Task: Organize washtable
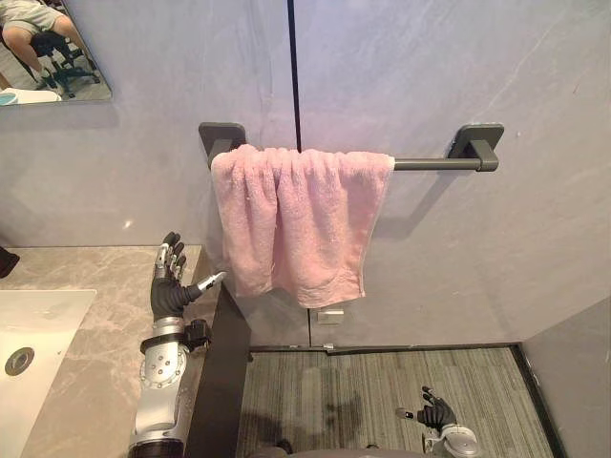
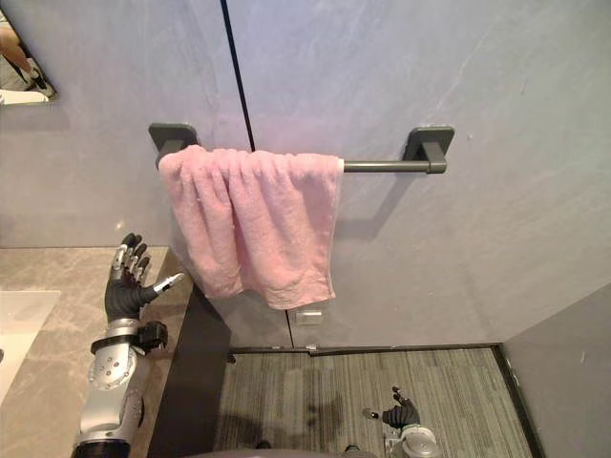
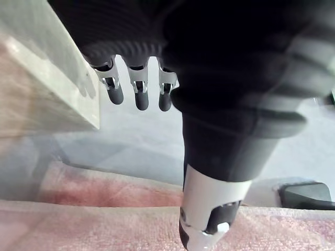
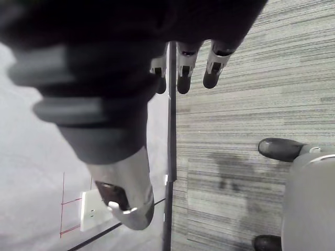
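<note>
Wall [image 1: 458, 76]: grey stone-look panels with a dark vertical seam behind the rail.
Floor [image 1: 382, 391]: grey striped carpet, below and right of the counter.
Washtable counter [image 1: 86, 382]: beige marble top with a dark side panel, at lower left.
Pink towel [image 1: 301, 219]: draped in folds over the left half of the rail, hanging down the wall.
Sink [image 1: 29, 343]: white basin with a drain, set into the counter's left side.
Towel rail [image 1: 430, 163]: dark bar on two wall brackets, bare at its right end.
Left hand [image 1: 170, 281]: raised above the counter's right edge, fingers straight and fanned, thumb pointing at the towel's lower left corner, just short of it, holding nothing.
Right hand [image 1: 434, 413]: low over the carpet, fingers loosely extended, empty.
</note>
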{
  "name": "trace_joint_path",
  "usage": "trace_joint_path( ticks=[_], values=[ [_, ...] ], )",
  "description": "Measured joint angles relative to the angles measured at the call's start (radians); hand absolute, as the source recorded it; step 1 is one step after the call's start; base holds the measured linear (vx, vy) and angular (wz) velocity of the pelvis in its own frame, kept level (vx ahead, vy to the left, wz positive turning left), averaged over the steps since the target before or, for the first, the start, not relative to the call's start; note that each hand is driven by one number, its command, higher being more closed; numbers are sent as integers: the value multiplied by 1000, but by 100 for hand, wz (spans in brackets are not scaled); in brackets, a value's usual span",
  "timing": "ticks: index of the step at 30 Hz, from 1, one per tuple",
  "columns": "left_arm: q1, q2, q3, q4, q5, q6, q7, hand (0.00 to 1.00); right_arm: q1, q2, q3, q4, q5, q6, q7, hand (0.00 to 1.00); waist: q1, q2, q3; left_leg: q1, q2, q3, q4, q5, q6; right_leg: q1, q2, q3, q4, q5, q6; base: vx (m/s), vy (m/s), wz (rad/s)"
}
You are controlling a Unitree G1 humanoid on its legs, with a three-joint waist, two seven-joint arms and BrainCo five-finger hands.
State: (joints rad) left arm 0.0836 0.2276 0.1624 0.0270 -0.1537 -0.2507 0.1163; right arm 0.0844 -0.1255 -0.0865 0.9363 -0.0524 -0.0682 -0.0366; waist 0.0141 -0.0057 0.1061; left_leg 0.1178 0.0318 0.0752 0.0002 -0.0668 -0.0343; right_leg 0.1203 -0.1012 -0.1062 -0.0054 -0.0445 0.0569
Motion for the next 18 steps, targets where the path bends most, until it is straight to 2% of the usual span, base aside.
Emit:
trace_joint_path(
  ticks=[10, 18],
  values=[
    [-89, 113, -8, 67, 52, 2, -3, 0, 1, -21, 66, -14, -22, 0, 22, 0, -4, -1, -1, 1, 0, 19, -5, 2, 2, -1, 2, 22, -29, 25, 3, -39, -13, -6],
    [-113, 145, -55, 103, 93, 6, -2, 0, -4, -21, 69, -19, -35, 0, 22, 0, -4, -6, -4, 3, -1, 18, -31, 19, 2, -3, 3, 22, -43, 35, 4, -15, -13, 1]
  ],
)
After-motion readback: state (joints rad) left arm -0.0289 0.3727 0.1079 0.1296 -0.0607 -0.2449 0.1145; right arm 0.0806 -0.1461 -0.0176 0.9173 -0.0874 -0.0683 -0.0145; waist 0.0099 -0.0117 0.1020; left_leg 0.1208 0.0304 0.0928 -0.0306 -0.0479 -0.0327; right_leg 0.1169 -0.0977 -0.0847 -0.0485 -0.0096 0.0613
